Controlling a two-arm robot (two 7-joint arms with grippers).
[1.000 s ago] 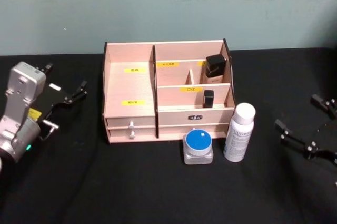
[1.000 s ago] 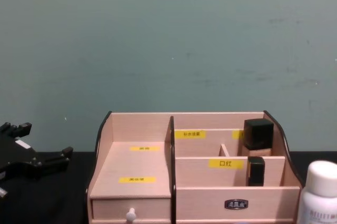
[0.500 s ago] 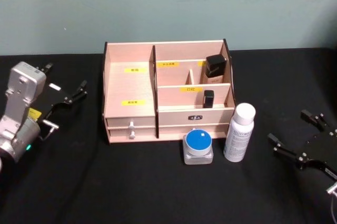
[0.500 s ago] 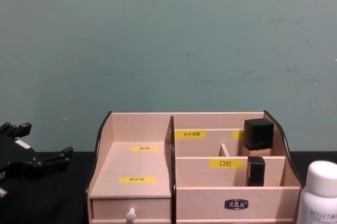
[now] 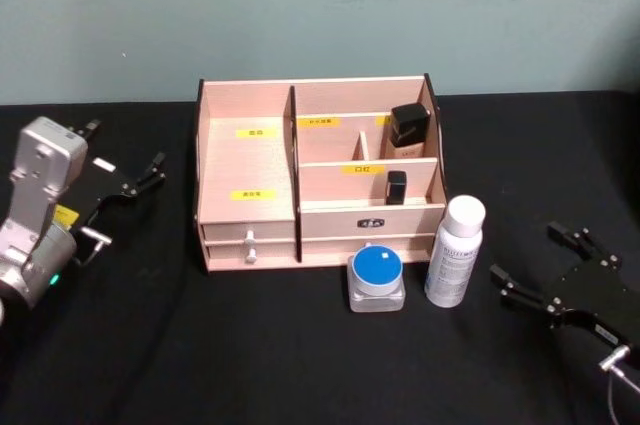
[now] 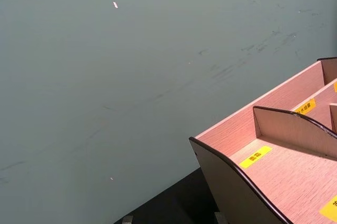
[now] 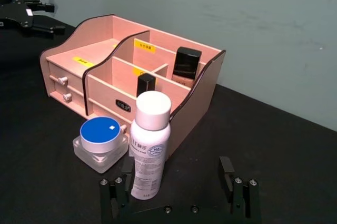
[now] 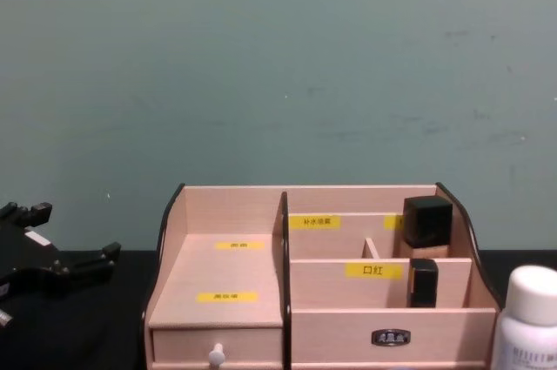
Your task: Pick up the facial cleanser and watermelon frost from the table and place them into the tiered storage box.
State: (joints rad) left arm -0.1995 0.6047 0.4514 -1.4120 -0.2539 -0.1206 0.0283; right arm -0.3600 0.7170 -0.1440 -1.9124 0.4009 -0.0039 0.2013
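Both empty, right tool (image 5: 524, 251) spread wide near facial cleanser (image 5: 455, 250), left tool (image 5: 126, 143) seemingly parted, cropped chest-side.

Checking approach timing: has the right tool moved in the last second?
Yes. In the head view the open right tool has shifted toward the robot's left, closer to the white bottle, which stayed put.

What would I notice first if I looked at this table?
The light wooden tiered storage box in the middle of the black table. In front of it stand the watermelon frost with its bright blue lid and the tall white facial cleanser. The right gripper is open beside the cleanser; the left gripper is open, far left.
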